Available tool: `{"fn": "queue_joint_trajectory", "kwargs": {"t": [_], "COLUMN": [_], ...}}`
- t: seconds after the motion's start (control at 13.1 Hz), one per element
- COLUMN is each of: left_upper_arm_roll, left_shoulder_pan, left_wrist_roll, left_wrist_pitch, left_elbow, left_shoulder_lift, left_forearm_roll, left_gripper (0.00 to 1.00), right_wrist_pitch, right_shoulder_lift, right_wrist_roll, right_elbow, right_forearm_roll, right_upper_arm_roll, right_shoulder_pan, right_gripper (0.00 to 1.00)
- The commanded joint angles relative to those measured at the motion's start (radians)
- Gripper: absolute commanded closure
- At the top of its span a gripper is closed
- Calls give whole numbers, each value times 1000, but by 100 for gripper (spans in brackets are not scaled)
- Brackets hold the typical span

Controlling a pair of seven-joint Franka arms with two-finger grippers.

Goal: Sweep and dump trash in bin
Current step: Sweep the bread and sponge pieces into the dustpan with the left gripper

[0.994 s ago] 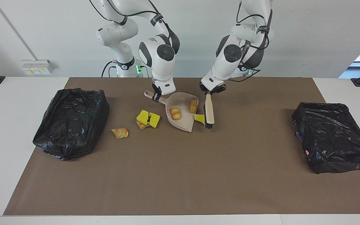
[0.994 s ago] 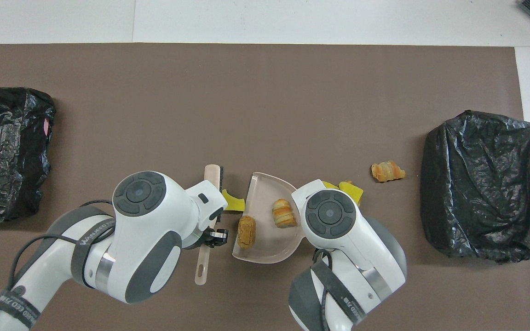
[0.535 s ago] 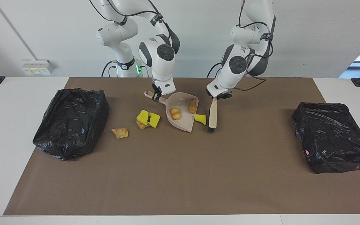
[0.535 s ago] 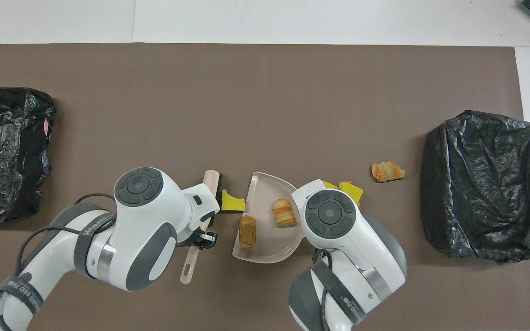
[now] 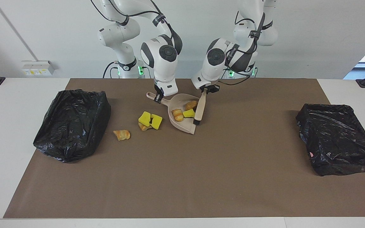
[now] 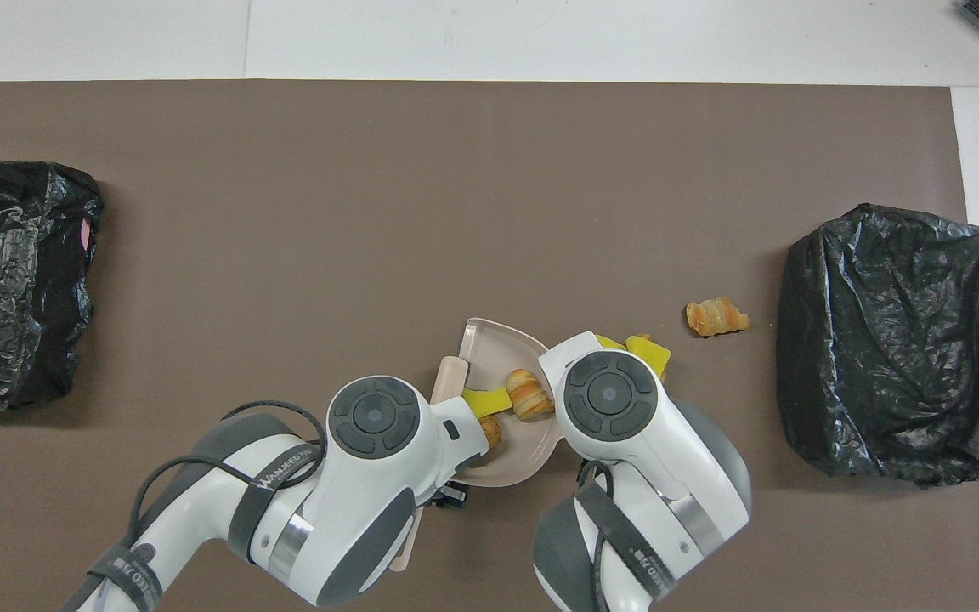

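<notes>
The beige dustpan (image 5: 184,126) (image 6: 489,333) lies on the brown mat, and my right gripper (image 5: 158,97) is shut on its handle. Inside it are a croissant lump (image 5: 177,114) (image 6: 528,393), a brown lump (image 5: 191,104) (image 6: 490,432) and a yellow piece (image 5: 188,113) (image 6: 485,398) of trash. My left gripper (image 5: 205,90) is shut on the handle of the beige brush (image 5: 199,109) (image 6: 451,374), whose bristles rest at the pan's open edge. More trash lies on the mat beside the pan toward the right arm's end: two yellow chunks (image 5: 150,120) (image 6: 647,347) and a croissant piece (image 5: 122,134) (image 6: 715,316).
One black bag-lined bin (image 5: 73,125) (image 6: 889,340) stands at the right arm's end of the mat, close to the loose croissant piece. A second bin (image 5: 337,139) (image 6: 14,280) stands at the left arm's end. White table (image 5: 11,126) borders the mat.
My left gripper swung the brush toward the right arm's end, pushing the yellow piece from the mat into the dustpan. The brown lump shifted a little. The right arm and the pan stayed put.
</notes>
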Motion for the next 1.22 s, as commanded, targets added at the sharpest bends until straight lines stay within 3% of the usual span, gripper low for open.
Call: {"fn": "queue_joint_trajectory", "kwargs": {"t": [0.0, 0.31, 0.76, 1.15], "left_upper_arm_roll": [16, 24, 21, -1], "left_shoulder_pan": [-8, 52, 115, 86], "left_wrist_roll": [-49, -49, -124, -225], "left_wrist_pitch": [-7, -126, -264, -222], "left_elbow": [21, 49, 26, -162], "left_shoulder_lift": [-17, -60, -189, -350], "left_forearm_roll": [8, 11, 14, 13], "left_gripper": [100, 100, 100, 100], "right_wrist_pitch": [12, 14, -18, -121], "right_shoulder_lift": [-9, -8, -18, -100], "right_wrist_roll": [36, 36, 35, 16], "right_elbow": [-8, -8, 9, 73], "right_forearm_roll": [-17, -17, -16, -11], "right_upper_arm_roll": [3, 4, 3, -1], "right_shoulder_pan": [2, 2, -6, -84], "right_gripper": [100, 100, 100, 100]}}
